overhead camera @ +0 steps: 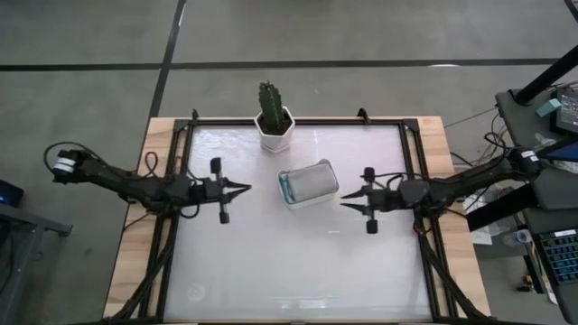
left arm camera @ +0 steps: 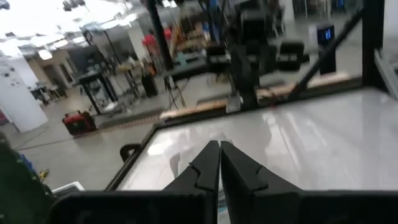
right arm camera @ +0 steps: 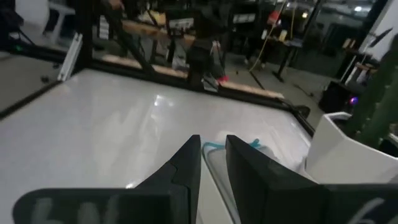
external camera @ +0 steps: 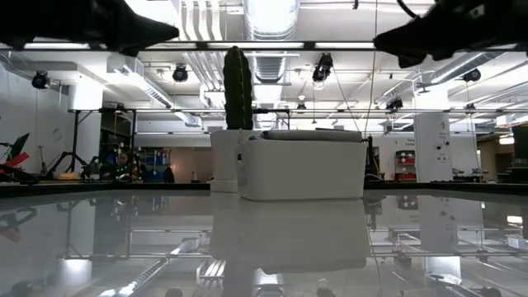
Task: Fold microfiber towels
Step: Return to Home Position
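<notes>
Towels (overhead camera: 307,181) between left gripper (overhead camera: 246,189), right gripper (overhead camera: 344,192)

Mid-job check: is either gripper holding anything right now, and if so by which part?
Nothing is held. The left gripper is shut on air, the right gripper barely parted and empty; the towels lie in the white tray.

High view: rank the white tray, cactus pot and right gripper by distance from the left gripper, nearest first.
1. The white tray: mid-table, just to the right of the left gripper.
2. The cactus pot: at the table's back edge, behind the tray.
3. The right gripper: on the tray's opposite side, facing the left one.
</notes>
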Robot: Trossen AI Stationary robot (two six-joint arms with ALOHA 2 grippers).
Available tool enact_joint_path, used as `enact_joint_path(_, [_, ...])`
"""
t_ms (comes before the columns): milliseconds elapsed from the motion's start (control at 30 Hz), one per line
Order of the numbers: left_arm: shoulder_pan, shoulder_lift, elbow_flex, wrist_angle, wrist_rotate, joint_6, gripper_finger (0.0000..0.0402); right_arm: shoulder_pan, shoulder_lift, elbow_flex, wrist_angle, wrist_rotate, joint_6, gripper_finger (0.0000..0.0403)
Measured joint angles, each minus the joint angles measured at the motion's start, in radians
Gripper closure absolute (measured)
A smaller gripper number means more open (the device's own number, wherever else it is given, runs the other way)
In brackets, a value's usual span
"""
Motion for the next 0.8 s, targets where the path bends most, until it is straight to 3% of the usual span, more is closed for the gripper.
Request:
enact_joint_path(267, [0.001, -0.119, -0.191, 0.261, -0.082, -0.005, 0.0401, 0.000, -0.258, -0.131, 0.005, -0.023, -0.015, 0.0335])
enact_joint_path(433, [0.000, -0.173, -0.262, 0.275, -0.082, -0.005, 0.0401, 0.001, -0.418, -0.182, -0.071, -0.109, -0.081, 0.0343])
enact_joint_path(567, [0.000, -0.227, -0.301, 0.276, -0.080, -0.005, 0.0402, 0.000, -0.543, -0.244, -0.081, -0.152, -0.084, 0.0377])
enact_joint_path(800, [0.000, -0.395, -0.346, 0.230, -0.081, -0.003, 0.0402, 0.000, -0.734, -0.315, -0.155, -0.151, -0.053, 0.0394])
